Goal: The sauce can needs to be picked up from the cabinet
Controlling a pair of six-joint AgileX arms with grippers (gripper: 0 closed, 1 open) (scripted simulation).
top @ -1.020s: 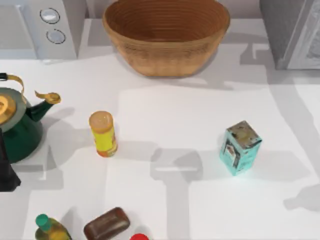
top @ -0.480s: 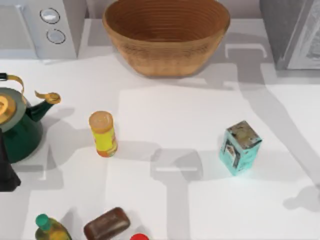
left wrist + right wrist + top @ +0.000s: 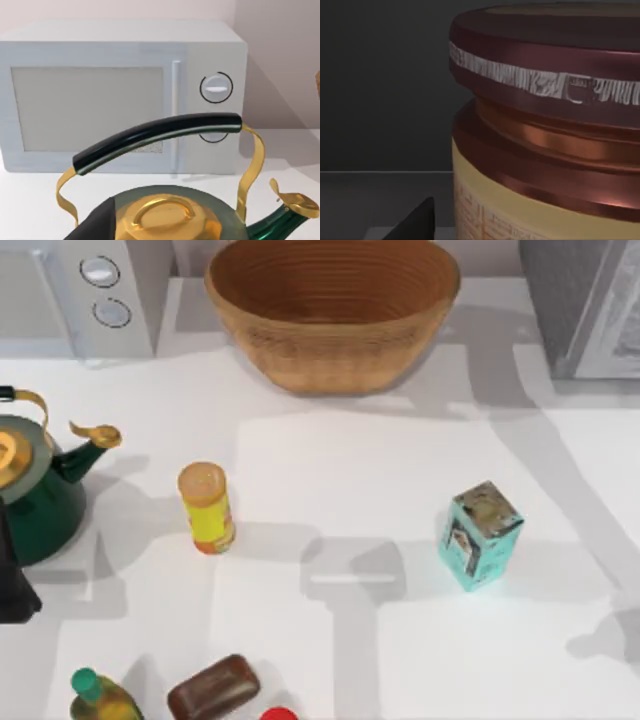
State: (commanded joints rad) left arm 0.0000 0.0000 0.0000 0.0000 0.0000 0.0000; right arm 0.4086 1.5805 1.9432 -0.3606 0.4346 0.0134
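Sauce can (image 3: 545, 125): maroon lid, cream label, inside dark cabinet | dark back wall beyond | finger state: cannot tell

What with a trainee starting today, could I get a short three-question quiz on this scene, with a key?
1. True or false: the teal box stands on the table, outside the wicker basket.
2. What does the right wrist view show close up? A the sauce can; B a mug; C a spoon.
3. In the left wrist view, what stands behind the green kettle?
Key: 1 true. 2 A. 3 the white microwave.
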